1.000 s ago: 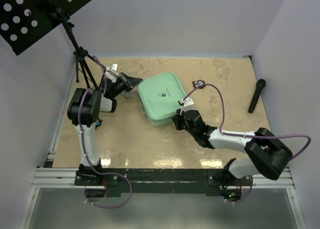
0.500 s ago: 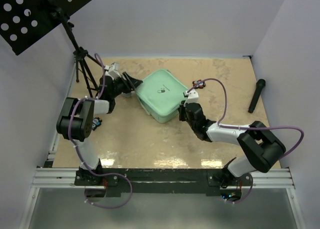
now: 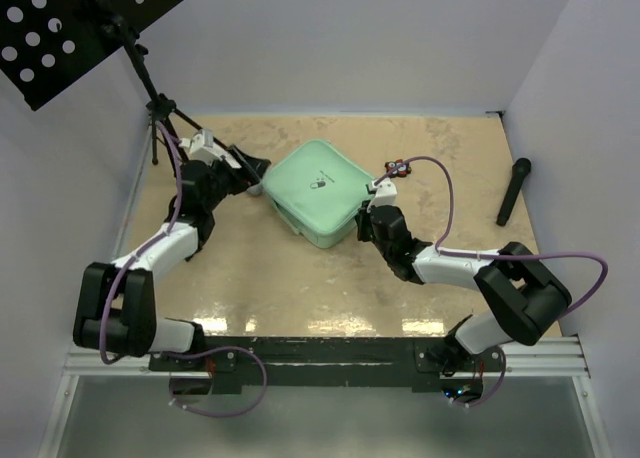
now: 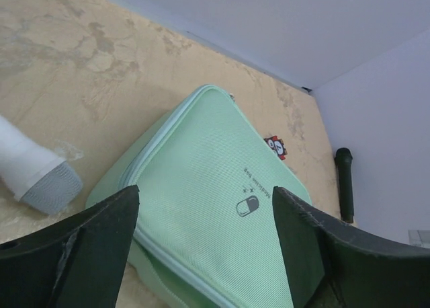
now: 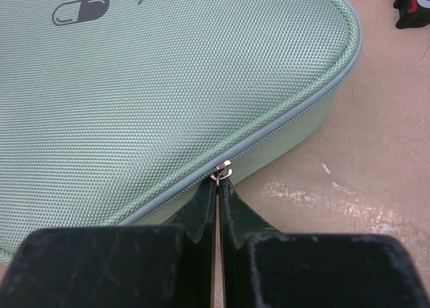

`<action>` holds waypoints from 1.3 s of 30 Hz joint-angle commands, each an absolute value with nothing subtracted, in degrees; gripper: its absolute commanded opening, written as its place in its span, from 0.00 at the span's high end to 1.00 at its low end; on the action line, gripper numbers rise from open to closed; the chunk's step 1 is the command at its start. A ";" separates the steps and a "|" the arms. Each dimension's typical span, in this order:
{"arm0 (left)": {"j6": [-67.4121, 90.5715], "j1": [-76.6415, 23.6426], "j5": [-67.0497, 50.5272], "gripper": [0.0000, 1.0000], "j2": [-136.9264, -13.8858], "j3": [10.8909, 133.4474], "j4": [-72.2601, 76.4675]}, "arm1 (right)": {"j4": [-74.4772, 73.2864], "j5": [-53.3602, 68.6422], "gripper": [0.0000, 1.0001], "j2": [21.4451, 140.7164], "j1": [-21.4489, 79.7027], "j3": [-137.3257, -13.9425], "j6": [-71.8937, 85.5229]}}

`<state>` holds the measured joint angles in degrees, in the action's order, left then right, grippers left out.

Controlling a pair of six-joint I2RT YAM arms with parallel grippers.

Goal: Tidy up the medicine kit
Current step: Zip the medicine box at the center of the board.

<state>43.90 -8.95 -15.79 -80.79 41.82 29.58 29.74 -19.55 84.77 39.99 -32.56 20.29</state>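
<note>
Medicine kit (image 3: 318,193) is lying mid-table (image 3: 300,278), lid up. Right gripper (image 5: 218,187) is pinching shut on the zipper pull (image 5: 223,170), presumably to run it. Left gripper (image 4: 205,194) is hovering over the kit's opposite side, jaws apart, probably for bracing it.

mint-green medicine kit (image 3: 318,190), zipped, flat mid-table

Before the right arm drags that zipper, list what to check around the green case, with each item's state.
1. Right gripper shut on the zipper pull: ok.
2. Left gripper bracing the medicine kit: not ok, jaws wide open, gripping nothing.
3. Black-and-red gadget clear of the kit: ok, apart.
4. White-and-grey cylinder clear of the kit: ok, beside it, apart.
5. Contents settled inside: cannot tell, kit closed.
</note>
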 commanded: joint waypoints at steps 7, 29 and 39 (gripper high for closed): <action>49.82 -11.68 -12.74 0.09 -66.81 28.59 22.84 | 37.44 -17.40 1.00 83.49 40.25 -34.19 20.04; 43.59 -22.67 1.84 0.30 -80.32 37.61 7.39 | 35.07 -16.26 1.00 83.23 40.25 -35.51 19.78; 43.86 -22.85 1.58 0.38 -87.36 41.48 6.33 | 34.63 -16.35 1.00 83.06 40.25 -35.59 18.64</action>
